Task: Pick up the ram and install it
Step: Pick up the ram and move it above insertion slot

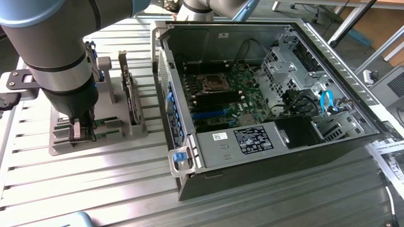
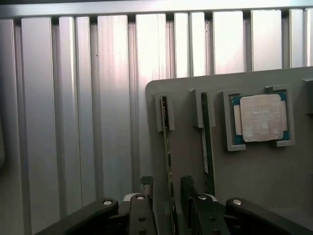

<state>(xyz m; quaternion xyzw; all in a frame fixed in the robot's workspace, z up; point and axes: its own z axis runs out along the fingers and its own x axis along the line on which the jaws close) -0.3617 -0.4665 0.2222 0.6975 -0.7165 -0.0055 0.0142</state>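
- Gripper point(image 2: 167, 188) jaws stand released, one on each side of the ram point(image 2: 166, 132), with gaps showing.
- The ram stands on edge in a slot of the grey holder point(image 2: 186, 156).
- In the exterior view, the holder lies at nine o'clock from the open computer case point(image 1: 252, 175).

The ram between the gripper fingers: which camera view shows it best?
The wrist view. There the ram shows edge-on, standing in a slot of the holder, between the fingers of the open gripper. In the exterior view the arm and gripper stand in front of the holder, so the ram is hard to make out.
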